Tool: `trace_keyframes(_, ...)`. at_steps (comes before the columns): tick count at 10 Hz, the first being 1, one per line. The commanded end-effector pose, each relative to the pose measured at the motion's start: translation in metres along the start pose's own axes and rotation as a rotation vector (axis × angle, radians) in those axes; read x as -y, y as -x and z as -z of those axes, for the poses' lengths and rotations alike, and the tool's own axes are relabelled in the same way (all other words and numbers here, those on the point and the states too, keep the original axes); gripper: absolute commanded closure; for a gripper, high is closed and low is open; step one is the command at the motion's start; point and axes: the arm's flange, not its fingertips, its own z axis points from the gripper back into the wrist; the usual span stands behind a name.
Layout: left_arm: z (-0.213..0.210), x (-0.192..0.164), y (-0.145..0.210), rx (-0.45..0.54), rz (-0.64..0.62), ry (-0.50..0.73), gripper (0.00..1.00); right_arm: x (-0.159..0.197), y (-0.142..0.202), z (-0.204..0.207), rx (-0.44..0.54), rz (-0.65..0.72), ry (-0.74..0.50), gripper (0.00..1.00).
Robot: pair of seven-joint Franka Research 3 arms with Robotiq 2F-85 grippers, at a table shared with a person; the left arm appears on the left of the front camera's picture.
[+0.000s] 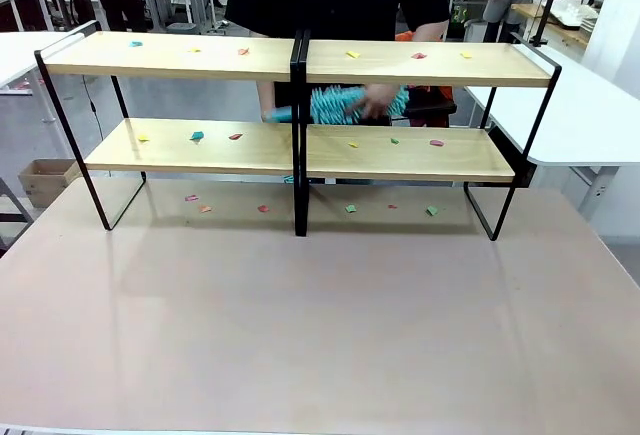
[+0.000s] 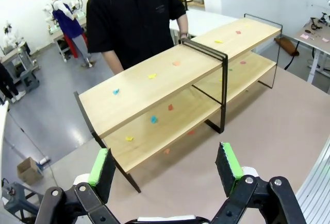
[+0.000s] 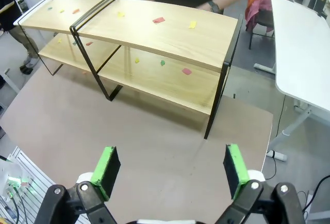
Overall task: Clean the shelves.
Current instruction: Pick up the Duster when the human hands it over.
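Far across the table (image 1: pixel 320 335) the shelves (image 1: pixel 300 150) are set, strewn with scraps (image 1: pixel 197 136). Cleaning is judged unstarted; both arms' jaws are held apart. The person's duster (image 1: pixel 335 105) is likely needed next.

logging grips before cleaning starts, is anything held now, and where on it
The left gripper and right gripper are open, empty. The person's hand holds a teal fluffy duster behind the shelves, seemingly at its head; blur hides the exact hold.

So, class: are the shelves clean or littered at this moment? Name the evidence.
Littered, not clean. Small coloured scraps lie on both boards of the shelves, more on the tabletop beneath.
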Motion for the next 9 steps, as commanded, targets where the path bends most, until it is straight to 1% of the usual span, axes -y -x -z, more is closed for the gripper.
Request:
trace_keyframes(1, -0.0018, 0.0014, -0.0021, 0.016, 0.008, 0.006, 0.0, 0.0001, 0.0, -0.0001, 0.0, 0.0, 0.0, 0.0)
trace_keyframes(9, -0.0018, 0.0014, -0.0021, 0.016, 0.008, 0.006, 0.0, 0.0001, 0.0, -0.0001, 0.0, 0.0, 0.0, 0.0)
